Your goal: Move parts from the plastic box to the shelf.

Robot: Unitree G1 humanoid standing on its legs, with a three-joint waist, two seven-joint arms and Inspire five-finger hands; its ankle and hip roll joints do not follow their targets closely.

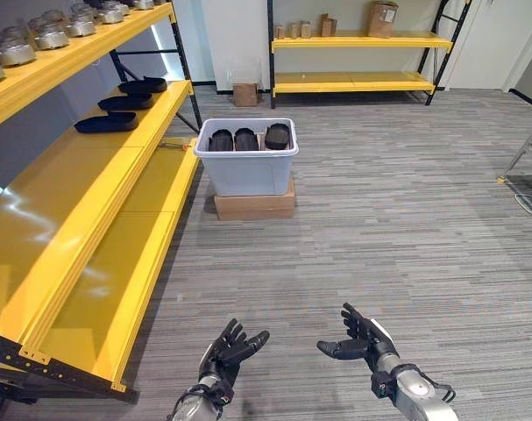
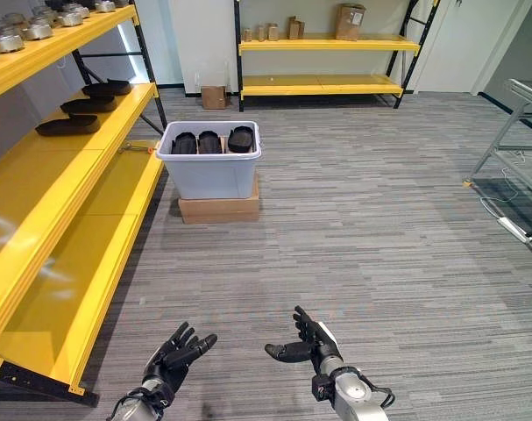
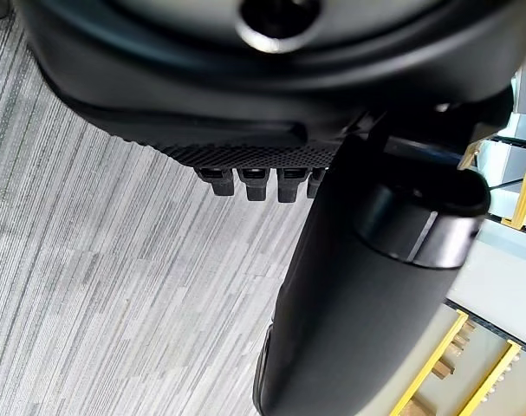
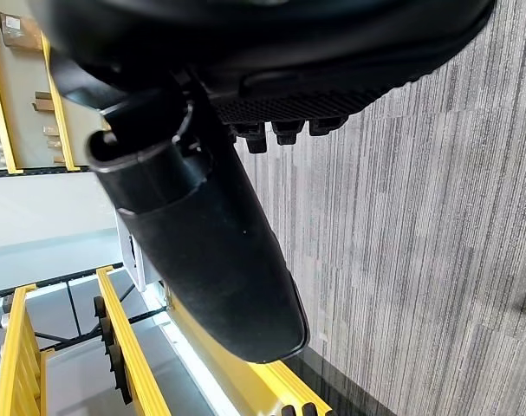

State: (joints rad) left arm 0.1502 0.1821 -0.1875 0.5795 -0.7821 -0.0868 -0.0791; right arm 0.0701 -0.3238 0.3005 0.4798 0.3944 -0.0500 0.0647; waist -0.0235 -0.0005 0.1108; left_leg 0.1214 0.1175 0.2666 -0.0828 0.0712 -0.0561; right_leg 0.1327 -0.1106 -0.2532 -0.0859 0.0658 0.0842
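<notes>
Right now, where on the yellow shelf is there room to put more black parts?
The middle shelf is bare from the three black parts at its far end to its near end. The lower shelf looks bare too. The top shelf is crowded with metal parts.

Dark parts (image 1: 246, 139) in the plastic box (image 1: 247, 171) well ahead of both hands, too small to identify, box walls hiding their lower halves, yellow shelf (image 1: 68, 237) beyond the left hand (image 1: 230, 353) cut off at the frame edge, far-rack cartons (image 1: 383, 17) indistinct
</notes>
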